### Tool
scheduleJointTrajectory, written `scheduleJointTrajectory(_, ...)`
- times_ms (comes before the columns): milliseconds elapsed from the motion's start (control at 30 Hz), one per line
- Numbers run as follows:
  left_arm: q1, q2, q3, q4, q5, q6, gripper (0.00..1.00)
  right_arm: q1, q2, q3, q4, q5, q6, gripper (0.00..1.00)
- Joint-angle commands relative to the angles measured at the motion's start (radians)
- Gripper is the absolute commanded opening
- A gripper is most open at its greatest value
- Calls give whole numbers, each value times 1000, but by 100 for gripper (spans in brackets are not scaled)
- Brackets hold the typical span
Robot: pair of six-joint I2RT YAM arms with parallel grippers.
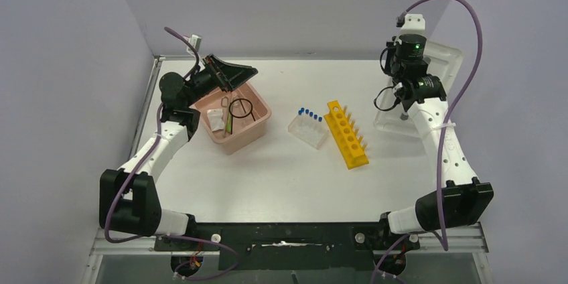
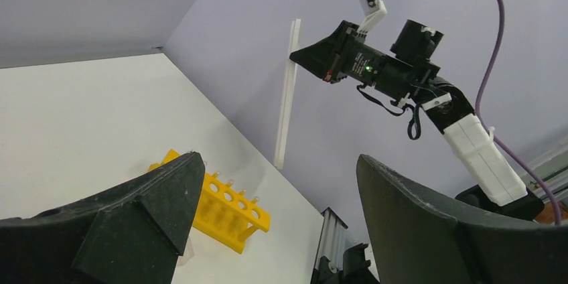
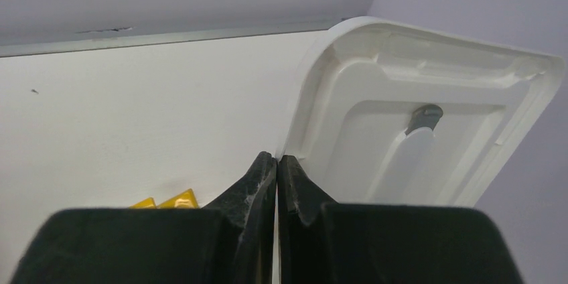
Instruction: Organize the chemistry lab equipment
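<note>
top view, pink tub (image 1: 246,138): sitting left of centre, already carrying the black wire ring (image 1: 241,108), thin coloured sticks (image 1: 229,122), what looks like the metal tongs (image 1: 223,102) and some small items (image 1: 216,120).
top view, left gripper (image 1: 240,78): hovering over the tub's far rim, fingers spreading wide and carrying nothing.
top view, left to do: the clear tube rack (image 1: 309,134) with its blue-capped clear tubes (image 1: 309,113) and the yellow holed rack (image 1: 347,135) are standing just beside each other on the table (image 1: 281,183), right of the tub. I am judging roughly half the sorting as waiting.
top view, right gripper (image 1: 400,100): holding the white lid (image 1: 439,63) tilted up on edge at the far right, near the wall.
left wrist view, fingers (image 2: 154,197): gaping wide with nothing between them. The yellow holed rack is showing beyond, and the white lid is hanging edge-on from the other arm's tips.
right wrist view, fingers (image 3: 258,177): pinching together on the white lid's rim near a corner.
room: bare table is lying between the pink tub and the racks and in front of both. The white lid is crowding the right wall and the pink tub the left edge, so swings there are looking tight.
</note>
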Motion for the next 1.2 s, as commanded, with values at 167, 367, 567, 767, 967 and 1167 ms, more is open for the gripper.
scheduleJointTrajectory(167,-3,-46,25,-4,9,51,85,-170,118,-113,121,-66,-20,0)
scheduleJointTrajectory(367,-7,-40,22,-17,5,57,85,-205,289,-145,176,-134,-11,0)
scheduleJointTrajectory(567,-7,-45,15,-47,5,76,85,-233,449,-134,229,-202,12,0)
scheduleJointTrajectory(767,-5,-42,26,-100,6,114,85,-255,549,-102,227,-264,48,42)
scheduleJointTrajectory(967,-2,-26,21,-98,8,111,85,-247,516,-172,223,-274,69,54)
scheduleJointTrajectory(1167,-1,-28,13,-88,2,93,85,-172,435,-295,212,-215,87,36)
